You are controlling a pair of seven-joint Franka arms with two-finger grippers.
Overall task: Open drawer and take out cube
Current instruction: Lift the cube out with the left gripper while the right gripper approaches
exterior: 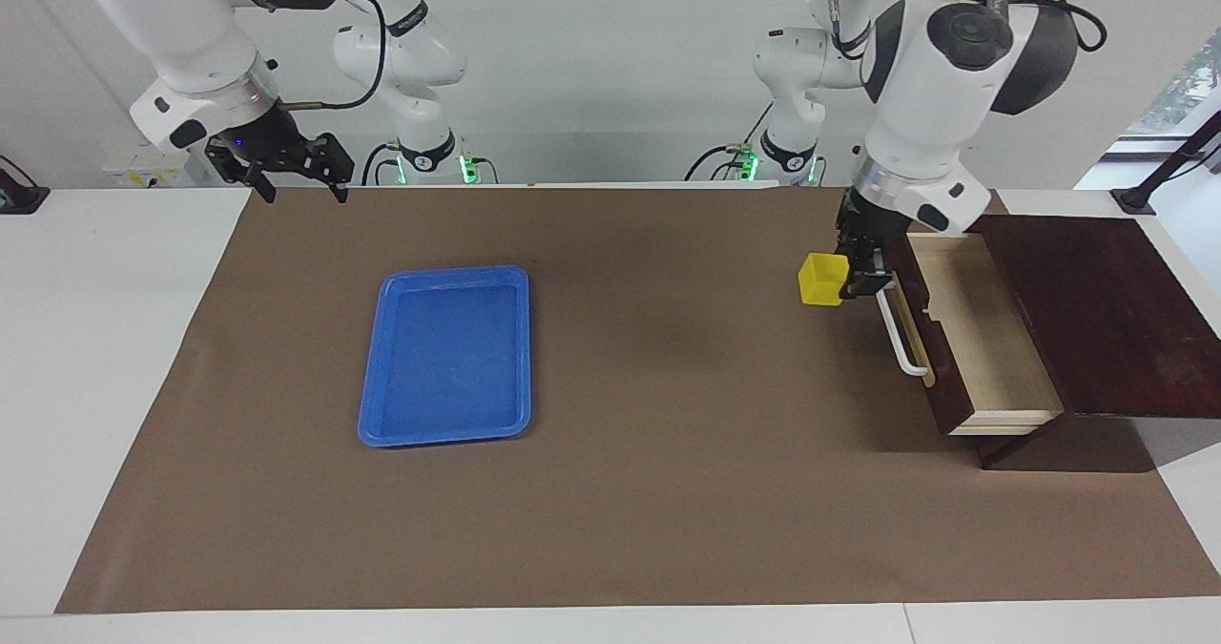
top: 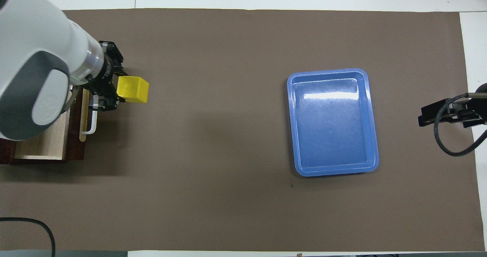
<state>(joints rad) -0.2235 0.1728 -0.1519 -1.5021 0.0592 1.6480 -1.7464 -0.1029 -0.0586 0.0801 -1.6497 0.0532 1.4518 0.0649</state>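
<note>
Hidden and cut-off parts

The left arm [top: 38,66] covers much of the drawer [top: 42,142] in the overhead view; the dark box [exterior: 1097,320] runs past the facing view's edge.

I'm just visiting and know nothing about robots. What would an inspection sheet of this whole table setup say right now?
Surface: brown mat over a white table.
Job's things: the drawer is pulled open, and the pale inside that shows holds nothing; the cube is out of it, held up in front of the drawer.
Clutter: an empty blue tray toward the right arm's end of the table.
Grippers: left claw shut on the cube by the white handle; right claw open, waiting over the mat's edge.
Cables: black cables on both arms; one loop at the table's corner by the robots.
Surroundings: plain white wall; a window at the left arm's end.
</note>
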